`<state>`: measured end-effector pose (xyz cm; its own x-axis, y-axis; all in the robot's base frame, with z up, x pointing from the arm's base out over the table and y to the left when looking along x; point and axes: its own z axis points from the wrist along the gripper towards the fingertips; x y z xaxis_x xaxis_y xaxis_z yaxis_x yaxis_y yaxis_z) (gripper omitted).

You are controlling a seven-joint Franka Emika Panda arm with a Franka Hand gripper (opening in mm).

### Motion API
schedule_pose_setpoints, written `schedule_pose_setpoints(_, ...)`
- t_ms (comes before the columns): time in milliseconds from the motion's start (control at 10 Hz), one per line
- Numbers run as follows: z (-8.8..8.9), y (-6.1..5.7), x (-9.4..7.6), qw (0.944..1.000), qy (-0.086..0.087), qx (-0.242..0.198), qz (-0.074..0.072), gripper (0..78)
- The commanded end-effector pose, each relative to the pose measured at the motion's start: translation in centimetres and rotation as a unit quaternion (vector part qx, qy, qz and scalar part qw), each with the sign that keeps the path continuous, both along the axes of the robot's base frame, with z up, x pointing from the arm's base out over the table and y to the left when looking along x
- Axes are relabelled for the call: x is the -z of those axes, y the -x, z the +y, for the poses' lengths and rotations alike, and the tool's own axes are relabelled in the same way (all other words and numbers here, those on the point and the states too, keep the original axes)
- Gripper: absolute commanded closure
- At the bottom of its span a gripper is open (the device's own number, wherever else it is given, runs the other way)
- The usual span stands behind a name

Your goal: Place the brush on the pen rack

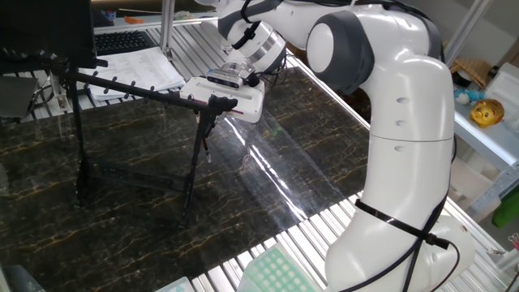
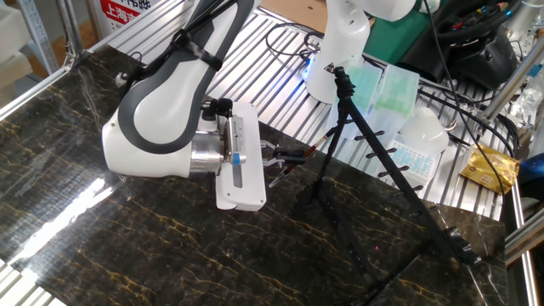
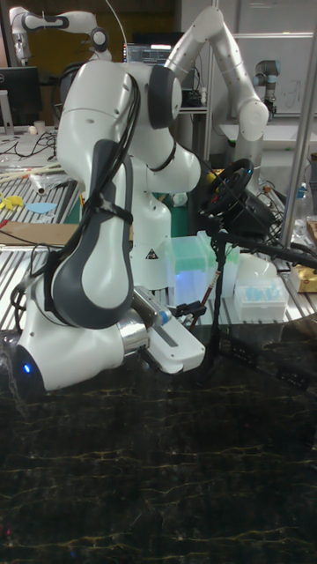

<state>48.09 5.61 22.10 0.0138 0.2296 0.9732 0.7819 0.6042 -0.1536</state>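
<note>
Brush (image 2: 299,155) is in the pincer (image 2: 278,158), fingers closed narrow on its dark shaft, held off the counter (image 2: 127,246) and level w/ the pen rack's (image 2: 387,161) near end. In the other fixed view the red-orange end points toward the rack's upright leg, close to it; can't tell if it touches. In one fixed view the pincer (image 1: 212,102) sits right at the end of the pegged top bar, where the rack (image 1: 122,85) leg meets it, w/ the brush (image 1: 203,132) hanging down beside the leg.

Progress, as I judge it: pickup done, carry to the rack done or nearly so. Left: seat the brush across the pegs, let go, back off. Brush not resting on any peg yet as far as the views show.

Room: tight on the rack side, since thin rods, pegs and the splayed legs all crowd the pincer tip, and the rack looks light enough to shift if bumped. Dark marbled counter toward the arm's base is bare, so retreat that way looks free. Behind the rack, near the counter's far edge, clear plastic boxes (image 2: 412,144) and cables (image 2: 293,38) lie on the slatted metal strip; best avoid overshooting that way.
</note>
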Motion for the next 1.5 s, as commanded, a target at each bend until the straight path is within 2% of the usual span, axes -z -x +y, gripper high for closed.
schedule_pose_setpoints(100,-0.05,0.03,-0.1,0.9999,0.003,0.003,0.009,75.5)
schedule_pose_setpoints(500,-0.05,0.03,-0.1,1.0,0.002,0.001,0.001,75.5)
schedule_pose_setpoints(1200,-0.04,-0.02,-0.32,0.9998,0.001,0.016,0.015,75.5)
schedule_pose_setpoints(1500,0.33,0.37,-0.66,0.9996,0.0,0.021,0.017,75.5)
